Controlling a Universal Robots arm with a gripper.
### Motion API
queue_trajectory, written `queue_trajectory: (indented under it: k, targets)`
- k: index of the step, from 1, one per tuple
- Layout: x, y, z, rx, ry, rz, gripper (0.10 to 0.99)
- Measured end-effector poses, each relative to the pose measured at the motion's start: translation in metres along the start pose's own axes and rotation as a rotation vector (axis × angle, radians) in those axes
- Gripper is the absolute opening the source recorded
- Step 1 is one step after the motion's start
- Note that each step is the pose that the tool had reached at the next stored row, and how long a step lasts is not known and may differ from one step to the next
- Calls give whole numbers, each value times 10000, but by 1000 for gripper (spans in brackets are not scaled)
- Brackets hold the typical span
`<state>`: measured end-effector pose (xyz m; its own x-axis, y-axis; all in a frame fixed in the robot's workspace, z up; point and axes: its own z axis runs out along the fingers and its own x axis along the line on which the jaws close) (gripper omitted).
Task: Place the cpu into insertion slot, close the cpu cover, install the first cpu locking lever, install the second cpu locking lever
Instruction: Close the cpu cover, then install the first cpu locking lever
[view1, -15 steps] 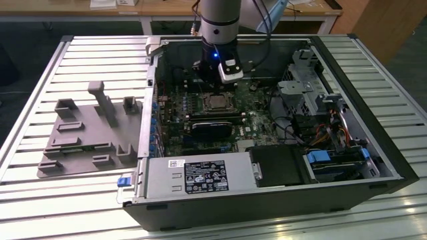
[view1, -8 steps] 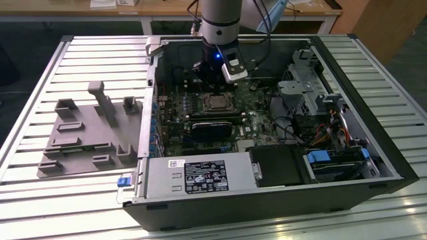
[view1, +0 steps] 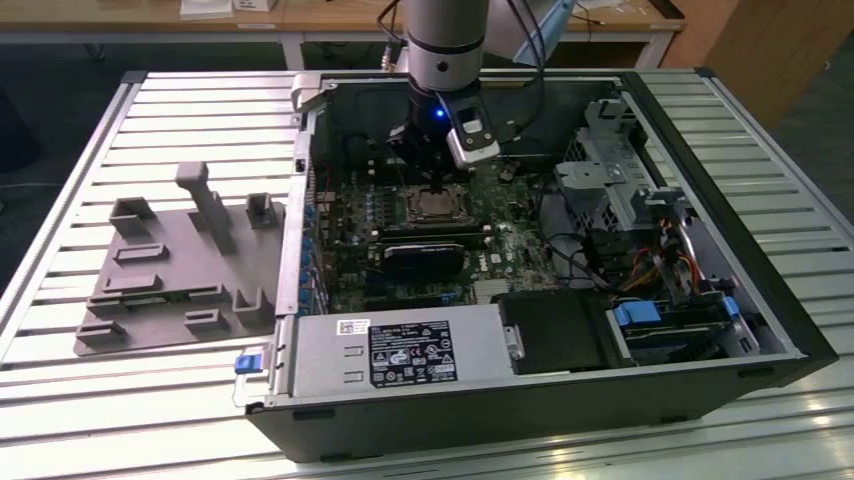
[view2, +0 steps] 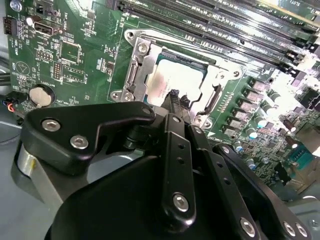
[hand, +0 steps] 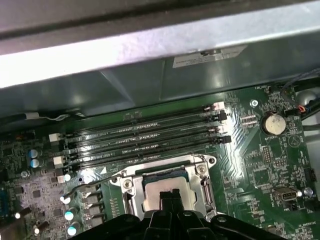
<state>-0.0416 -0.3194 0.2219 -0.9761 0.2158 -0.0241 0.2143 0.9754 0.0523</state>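
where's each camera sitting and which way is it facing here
exterior view: off the arm, looking down into the open black computer case; the grey arm and its black gripper show.
first wrist view: on the wrist, facing the long black memory slots and grey case wall; gripper shows.
second wrist view: on the wrist, looking past the gripper at the green motherboard.
shared: both wrist views show the silver-grey square cpu.

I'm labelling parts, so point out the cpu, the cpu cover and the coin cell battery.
cpu (view2: 178, 80): second wrist view, on its silver-grey top.
cpu cover (view2: 145, 71): second wrist view, on one side bar of the metal frame.
coin cell battery (view2: 41, 96): second wrist view, on its round face.
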Motion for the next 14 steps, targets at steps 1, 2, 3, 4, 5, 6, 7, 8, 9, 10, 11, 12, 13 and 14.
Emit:
queue_trajectory:
  k: [1,2,3,4,5,6,7,8,9,10,11,12,13,14]
  targets:
    - [0,0,-8,5,2,-2,102]
    - [0,1,-19,2,1,-3,102]
    - [-1,2,-36,1,0,-4,102]
    - [-1,3,-52,1,-1,-4,102]
    - [-3,8,-144,2,0,-4,102]
    - [-4,10,-176,-2,-1,-4,102]
    - [-4,9,-177,-1,-1,-4,102]
    - [-4,9,-178,1,0,-5,102]
    - [-4,9,-178,0,-1,-4,102]
    - [-4,10,-180,0,-1,-4,102]
    - [-4,10,-182,1,-1,-4,102]
    - [-4,10,-182,1,0,-4,102]
    - [-4,10,-183,1,0,-5,102]
    - [-4,10,-183,0,0,-4,102]
